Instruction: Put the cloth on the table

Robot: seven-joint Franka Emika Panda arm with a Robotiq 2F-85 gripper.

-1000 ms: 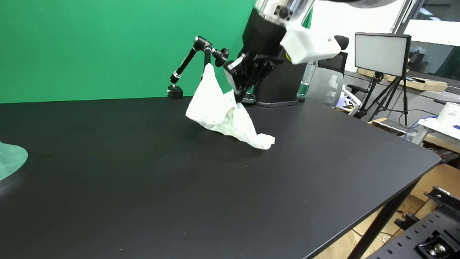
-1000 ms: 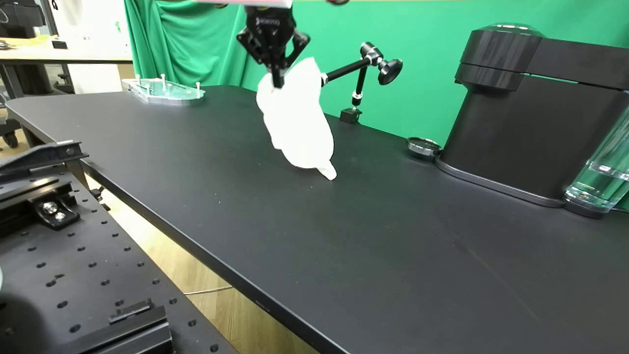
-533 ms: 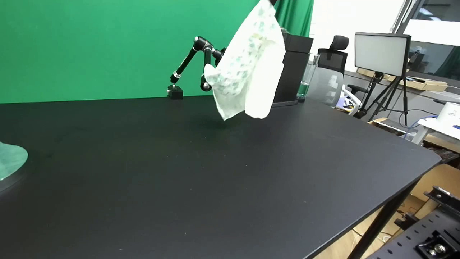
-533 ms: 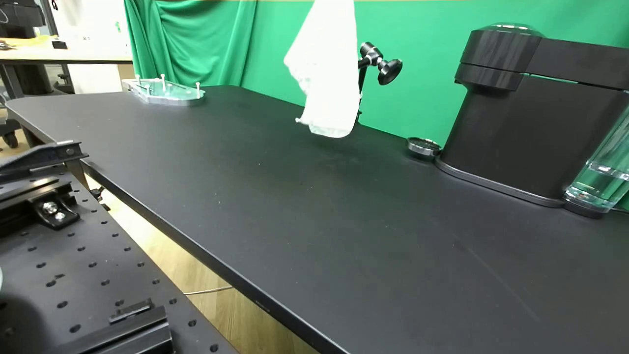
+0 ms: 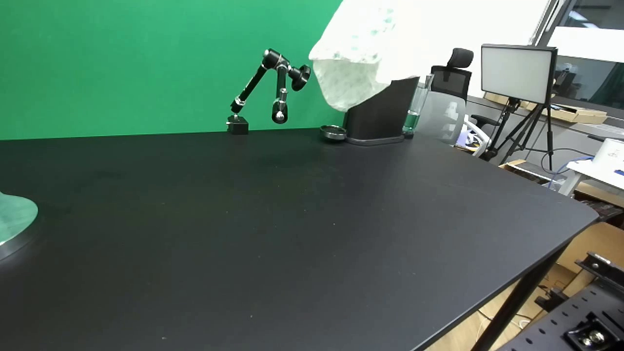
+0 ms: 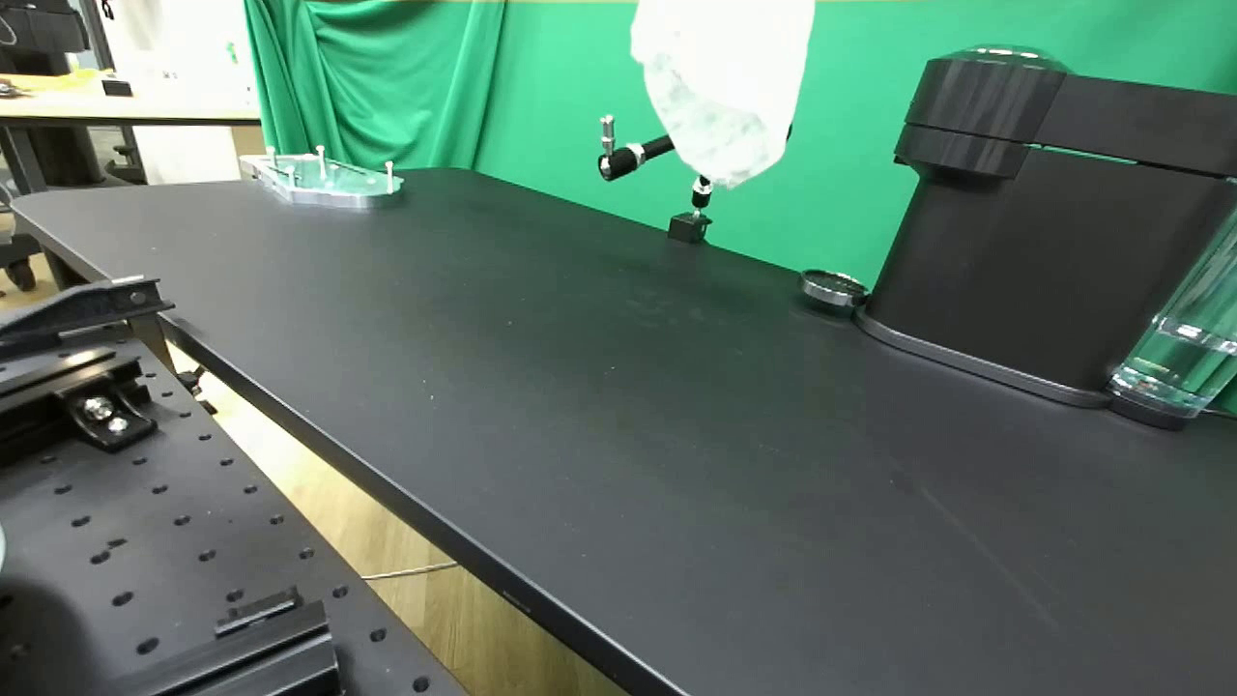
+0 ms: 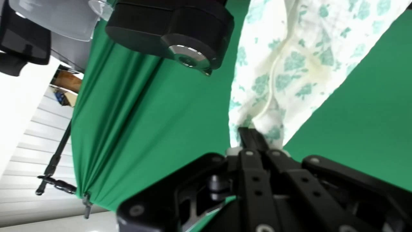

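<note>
Hanging above the smooth black bench (image 5: 243, 219), the thin, green-patterned cloth (image 7: 299, 71) drapes in creases. Jaws pinch its gathered end.

Backdrop (image 5: 146, 63): green, along the far edge of the table (image 5: 273, 263). In an exterior view, chair (image 5: 451, 83): past the right edge; panel (image 5: 516, 73): on tripod (image 5: 531, 122), right of chair; window (image 5: 590, 85): dark glass. In an exterior view, curtain (image 6: 387, 87): green, behind the far corner; desk (image 6: 58, 108): pale-topped, past the left corner; floor (image 6: 358, 512): wood, below the left edge.
</note>
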